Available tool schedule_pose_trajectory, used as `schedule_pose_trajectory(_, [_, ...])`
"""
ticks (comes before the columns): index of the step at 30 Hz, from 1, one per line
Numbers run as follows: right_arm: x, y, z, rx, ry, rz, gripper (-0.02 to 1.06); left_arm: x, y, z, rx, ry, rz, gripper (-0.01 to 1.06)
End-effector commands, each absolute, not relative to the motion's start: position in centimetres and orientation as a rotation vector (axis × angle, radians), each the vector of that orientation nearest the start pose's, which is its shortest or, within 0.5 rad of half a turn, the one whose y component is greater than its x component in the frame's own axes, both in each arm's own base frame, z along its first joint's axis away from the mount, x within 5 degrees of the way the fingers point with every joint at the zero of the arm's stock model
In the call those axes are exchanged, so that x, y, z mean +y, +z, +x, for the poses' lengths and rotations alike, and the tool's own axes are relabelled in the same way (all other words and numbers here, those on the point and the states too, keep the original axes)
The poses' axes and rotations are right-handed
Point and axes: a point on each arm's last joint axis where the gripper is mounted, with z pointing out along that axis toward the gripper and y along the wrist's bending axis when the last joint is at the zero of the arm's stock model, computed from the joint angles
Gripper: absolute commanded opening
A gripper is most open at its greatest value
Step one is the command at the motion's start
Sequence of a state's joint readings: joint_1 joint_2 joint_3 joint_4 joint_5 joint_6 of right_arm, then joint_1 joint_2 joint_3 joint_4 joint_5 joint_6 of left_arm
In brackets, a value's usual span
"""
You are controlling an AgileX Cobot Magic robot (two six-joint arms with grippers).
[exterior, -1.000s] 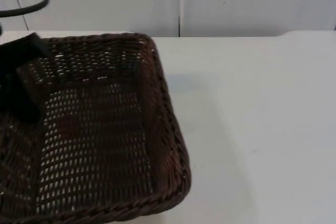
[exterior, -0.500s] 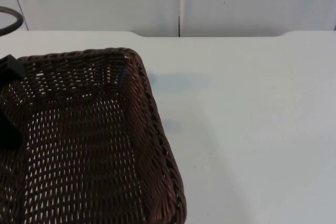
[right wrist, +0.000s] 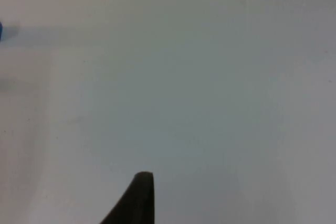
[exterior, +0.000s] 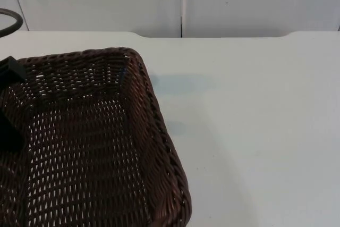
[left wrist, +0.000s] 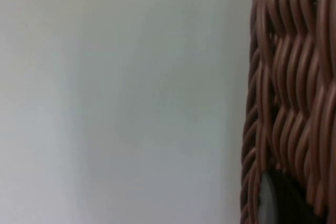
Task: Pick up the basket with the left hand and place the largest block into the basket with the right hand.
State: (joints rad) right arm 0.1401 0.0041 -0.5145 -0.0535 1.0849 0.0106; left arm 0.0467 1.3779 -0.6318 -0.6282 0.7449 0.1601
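The white tabletop (exterior: 255,131) runs bare and smooth ahead of the right gripper (right wrist: 138,203), whose one visible dark fingertip hangs over it, and ends well beyond those jaws at the grey partition wall (exterior: 255,1). There the far edge steps a little nearer along its middle stretch. Far ahead of the right jaws and off to one side, a sliver of a blue block (right wrist: 1,30) lies on the tabletop near that far edge, cut off by the picture's border. Beside the left jaws, next to the woven wall of the basket (left wrist: 294,87), the tabletop is plain white. Soft grey shadows fall on it just past the basket's far corner.
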Motion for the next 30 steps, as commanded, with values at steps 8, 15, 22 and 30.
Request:
schedule_pose_trajectory(8, [-0.5, 28.2, -0.7, 2.027, 0.024, -0.12, 1.04, -2.7, 19.5, 21.9, 2.8, -0.682, -0.49, 0.0])
schedule_pose_trajectory(15, [-0.2, 29.8, 1.5, 1.997, 0.02, -0.126, 1.04, -2.7, 19.5, 21.9, 2.801, -0.683, -0.489, 0.0])
schedule_pose_trajectory(22, [0.3, 30.5, 4.7, 2.006, 0.034, -0.134, 1.04, -2.7, 19.5, 21.9, 2.801, -0.683, -0.489, 0.0])
schedule_pose_trajectory(30, [0.8, 30.3, 8.2, 2.063, 0.032, -0.145, 1.04, -2.7, 19.5, 21.9, 2.801, -0.683, -0.489, 0.0])
